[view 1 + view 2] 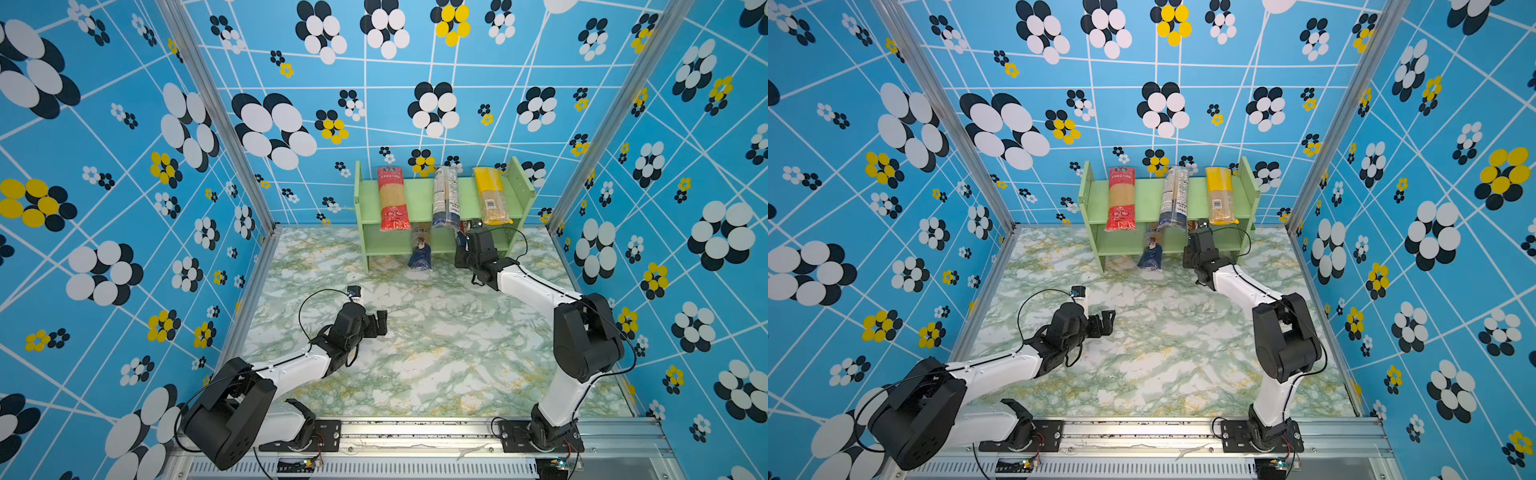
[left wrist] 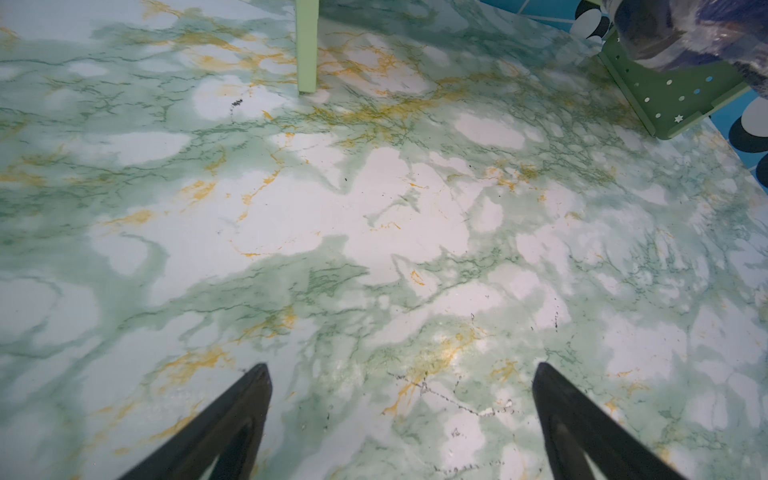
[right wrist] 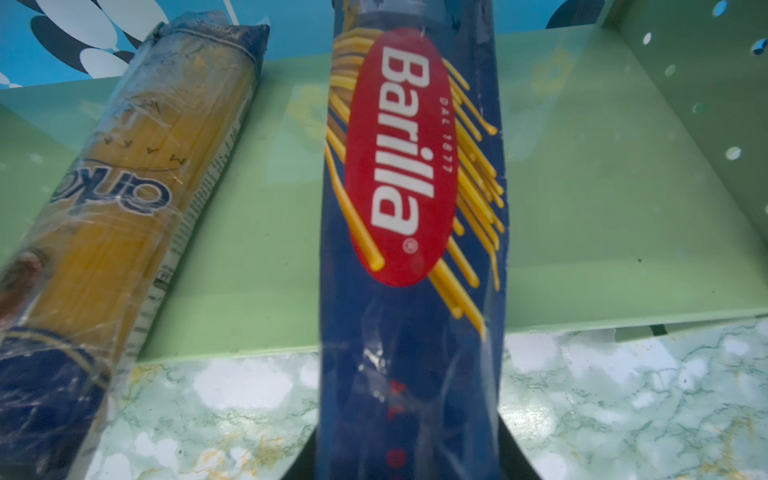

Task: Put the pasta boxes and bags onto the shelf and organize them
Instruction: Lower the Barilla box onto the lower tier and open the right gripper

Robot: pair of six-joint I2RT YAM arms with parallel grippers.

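Observation:
The green shelf stands at the back of the table. Its top tier carries a red-ended bag, a clear bag and a yellow-topped bag. A blue-ended bag lies on the lower board, jutting out in front. My right gripper is shut on the dark blue Barilla box, whose far end reaches over the lower board's right part. My left gripper hangs open over bare table.
The marble-patterned table is walled by blue flowered panels on three sides. A shelf leg and a peg-holed side panel lie ahead of the left gripper. The shelf's right upright stands well to the right of the Barilla box.

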